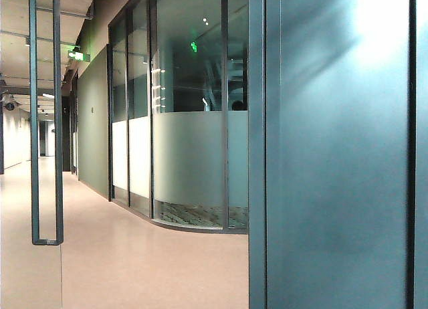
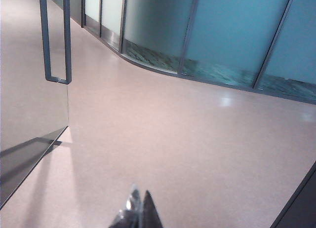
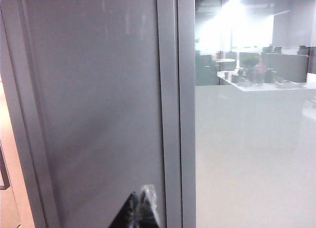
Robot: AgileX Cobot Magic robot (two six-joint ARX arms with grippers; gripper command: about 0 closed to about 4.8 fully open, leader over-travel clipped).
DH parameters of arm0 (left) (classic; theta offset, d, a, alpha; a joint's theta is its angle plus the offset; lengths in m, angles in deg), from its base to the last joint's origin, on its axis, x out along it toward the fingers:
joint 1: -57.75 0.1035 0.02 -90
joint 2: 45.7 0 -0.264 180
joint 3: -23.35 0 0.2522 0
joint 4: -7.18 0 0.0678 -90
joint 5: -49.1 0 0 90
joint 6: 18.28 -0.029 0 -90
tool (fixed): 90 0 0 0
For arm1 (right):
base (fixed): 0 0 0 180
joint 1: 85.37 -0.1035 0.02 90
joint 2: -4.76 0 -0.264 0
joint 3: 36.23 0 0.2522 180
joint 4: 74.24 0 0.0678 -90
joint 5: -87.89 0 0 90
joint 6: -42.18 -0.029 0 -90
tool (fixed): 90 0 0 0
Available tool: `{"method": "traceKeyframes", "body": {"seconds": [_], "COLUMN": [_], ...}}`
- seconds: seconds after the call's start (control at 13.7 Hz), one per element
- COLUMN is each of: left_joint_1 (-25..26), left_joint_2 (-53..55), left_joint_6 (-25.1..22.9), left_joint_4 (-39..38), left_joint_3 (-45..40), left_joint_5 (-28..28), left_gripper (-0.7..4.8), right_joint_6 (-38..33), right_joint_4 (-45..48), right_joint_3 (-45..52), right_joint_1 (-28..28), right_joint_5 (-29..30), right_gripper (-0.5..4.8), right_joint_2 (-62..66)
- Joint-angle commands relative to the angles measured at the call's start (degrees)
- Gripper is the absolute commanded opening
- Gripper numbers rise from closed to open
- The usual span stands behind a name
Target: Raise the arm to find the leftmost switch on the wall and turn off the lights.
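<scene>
Right wrist view shows the right gripper (image 3: 139, 208), fingers closed and empty, facing a grey wall panel (image 3: 98, 114)—no switch visible—while the left gripper (image 2: 138, 213), likewise closed, points at the floor (image 2: 173, 149); expect a stiff rocker, pressed at 1 edge.

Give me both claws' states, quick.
Left claw: shut, holding nothing, low over the corridor floor.
Right claw: shut, holding nothing, close to the grey wall panel; no switch in view.
</scene>
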Motion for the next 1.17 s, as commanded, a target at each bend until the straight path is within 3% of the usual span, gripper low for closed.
{"method": "traceKeyframes", "body": {"seconds": [0.07,1.17], "left_joint_1": [0.00,0.00], "left_joint_2": [-0.02,-0.02], "left_joint_6": [-1.27,-4.09], "left_joint_4": [0.50,0.26], "left_joint_3": [0.13,0.13], "left_joint_5": [0.02,-0.90], "left_gripper": [-0.05,-0.05], "right_joint_6": [-0.13,-0.13], "right_joint_4": [0.57,0.57], "right_joint_3": [-0.11,-0.11], "right_joint_1": [-0.04,-0.04], "right_joint_5": [-0.26,-0.26], "right_gripper": [-0.01,-0.01], "right_joint_2": [0.04,0.04]}}
